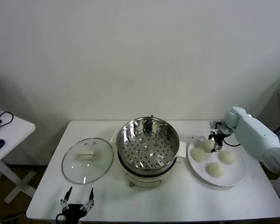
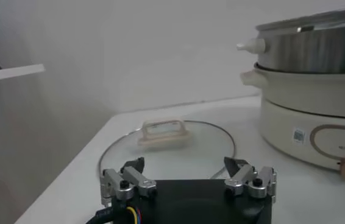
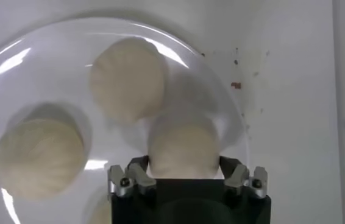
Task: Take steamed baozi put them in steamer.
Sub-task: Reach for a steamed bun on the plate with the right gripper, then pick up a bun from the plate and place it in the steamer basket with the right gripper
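Four cream-white baozi lie on a white plate [image 1: 238, 179] to the right of the steamer [image 1: 148, 145], whose perforated floor is bare. My right gripper [image 1: 217, 147] is down over the plate's far edge. Its fingers [image 3: 141, 172] straddle the far baozi [image 3: 181, 146], which rests on the plate and also shows in the head view [image 1: 207, 145]. The other baozi lie at the left [image 1: 198, 154], the right [image 1: 227, 157] and the front [image 1: 215, 169]. My left gripper [image 1: 77, 201] is open and empty at the table's front left edge.
The round glass lid [image 1: 87, 160] lies flat left of the steamer, just beyond my left gripper [image 2: 184, 167]. The steamer's cream base [image 2: 309, 115] stands to one side of that gripper. A side table with cables [image 1: 2, 133] stands at the far left.
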Robot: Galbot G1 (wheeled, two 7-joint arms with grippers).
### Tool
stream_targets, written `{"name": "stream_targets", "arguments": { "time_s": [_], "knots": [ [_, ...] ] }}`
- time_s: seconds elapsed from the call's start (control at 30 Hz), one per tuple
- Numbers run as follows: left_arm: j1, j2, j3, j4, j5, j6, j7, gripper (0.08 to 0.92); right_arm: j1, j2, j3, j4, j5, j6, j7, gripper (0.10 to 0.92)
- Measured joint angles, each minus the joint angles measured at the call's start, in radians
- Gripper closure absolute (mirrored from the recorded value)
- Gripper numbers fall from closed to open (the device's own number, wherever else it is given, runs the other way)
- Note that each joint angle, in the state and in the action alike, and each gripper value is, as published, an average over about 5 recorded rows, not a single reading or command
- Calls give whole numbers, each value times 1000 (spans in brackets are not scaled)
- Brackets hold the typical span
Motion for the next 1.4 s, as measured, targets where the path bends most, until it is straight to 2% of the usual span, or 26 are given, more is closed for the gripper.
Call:
{"name": "stream_targets", "arguments": {
  "time_s": [0.13, 0.4, 0.7, 1.0, 1.2, 1.4],
  "knots": [
    [0, -1, 0, 2, 0, 0, -1, 177, 7, -6, -5, 8, 1, 6, 0, 470],
    [7, -2, -10, 1, 0, -3, -3, 177, 86, -55, -107, 93, 74, 26, -5, 482],
    [21, -2, -14, -13, -8, -11, -5, 177, 407, -135, -418, 376, 283, 66, -22, 482],
    [24, 2, -11, -17, -11, -17, -6, 177, 782, -89, -655, 665, 437, 166, -23, 478],
    [18, 2, 2, -18, -9, -19, -7, 177, 879, -9, -733, 800, 434, 256, 16, 465],
    [15, 0, 7, -24, -7, -21, -8, 177, 858, 68, -772, 832, 315, 377, 79, 446]
  ]
}}
